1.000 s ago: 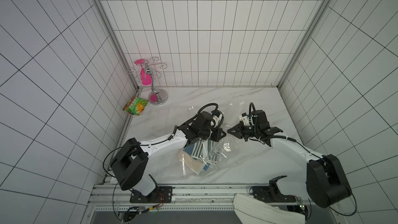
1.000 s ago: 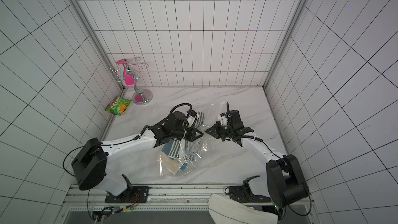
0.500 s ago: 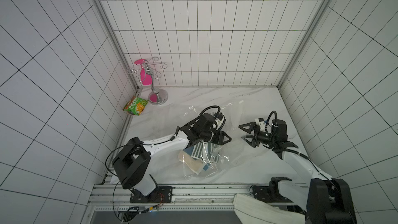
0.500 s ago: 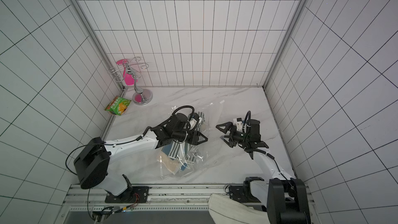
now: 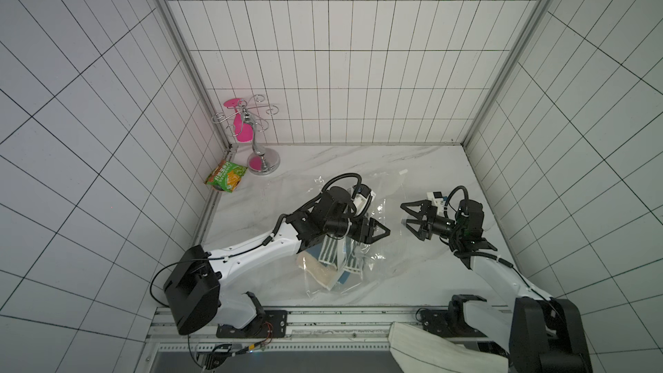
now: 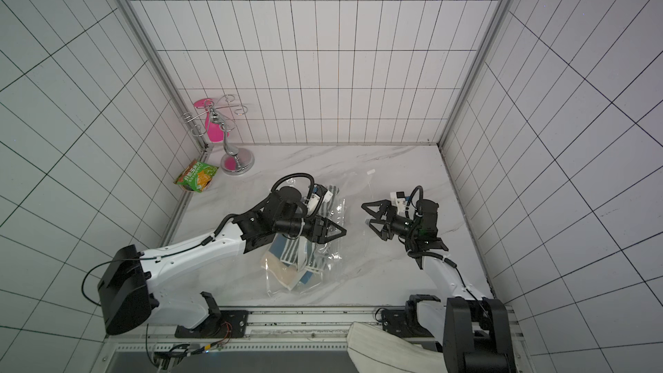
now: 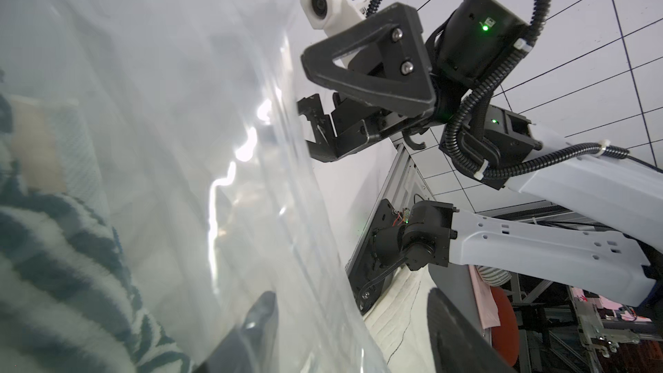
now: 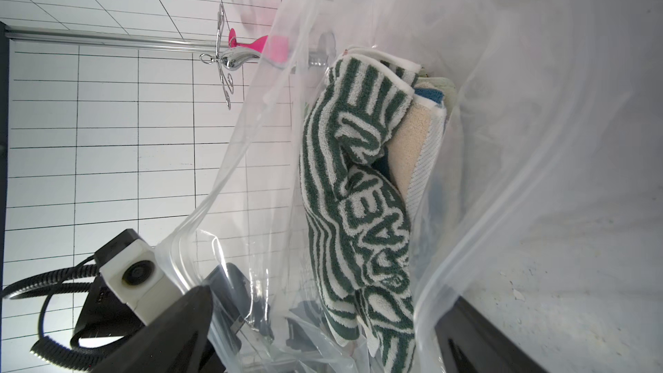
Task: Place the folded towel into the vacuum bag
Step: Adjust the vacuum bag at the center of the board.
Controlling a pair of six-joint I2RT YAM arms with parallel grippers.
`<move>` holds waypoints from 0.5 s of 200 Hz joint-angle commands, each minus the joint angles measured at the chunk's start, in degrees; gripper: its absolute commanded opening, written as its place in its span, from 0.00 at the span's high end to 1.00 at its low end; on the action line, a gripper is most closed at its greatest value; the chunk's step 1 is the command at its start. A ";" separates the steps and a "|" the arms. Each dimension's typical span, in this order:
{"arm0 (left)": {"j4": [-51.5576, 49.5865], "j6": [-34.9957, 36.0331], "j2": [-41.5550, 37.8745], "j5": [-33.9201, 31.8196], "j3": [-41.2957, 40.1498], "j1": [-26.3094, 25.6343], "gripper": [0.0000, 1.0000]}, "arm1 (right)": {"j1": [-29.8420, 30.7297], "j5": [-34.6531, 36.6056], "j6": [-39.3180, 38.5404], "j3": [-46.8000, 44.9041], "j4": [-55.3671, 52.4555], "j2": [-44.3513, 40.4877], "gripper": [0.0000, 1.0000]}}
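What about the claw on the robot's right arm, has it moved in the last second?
Yes. The right gripper has drawn back from the vacuum bag toward the tiled side wall next to its arm, opening its jaws.

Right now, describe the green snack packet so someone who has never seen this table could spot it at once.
Go to the far corner of the marble tabletop on the robot's left, where the chrome hook stand rises. The snack packet lies beside that stand's round base, by the left tiled wall. It is the only green and orange printed pouch; the vacuum bag mid-table is clear.
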 commanded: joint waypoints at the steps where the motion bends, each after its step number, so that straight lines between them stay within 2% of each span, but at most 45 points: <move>1: 2.38 -3.00 -2.84 -2.39 -1.67 3.57 0.37 | -0.53 -2.07 0.16 2.14 0.42 -0.37 0.01; 33: -0.78 -0.94 -6.69 -4.13 3.51 1.04 0.36 | -0.49 -2.42 1.55 2.32 2.57 1.33 0.01; 50: -1.86 0.69 -6.07 -6.03 2.78 0.19 0.38 | -0.57 -0.88 -2.55 3.47 -3.44 0.58 0.02; 62: -0.47 0.58 -5.21 -8.99 -0.10 1.01 0.44 | -0.49 1.75 -7.29 4.70 -10.73 -0.25 0.01; 76: 3.89 -0.46 -3.74 -10.89 -3.39 2.30 0.57 | -0.75 5.36 -11.33 5.53 -17.35 -0.73 0.01; 87: 5.18 -0.77 -1.96 -11.52 -2.95 2.34 0.64 | -1.07 7.88 -12.92 5.68 -20.65 -1.24 0.01; 100: 4.78 -1.12 0.93 -11.54 -0.42 0.98 0.69 | -1.73 9.96 -13.75 5.95 -23.32 -1.81 0.01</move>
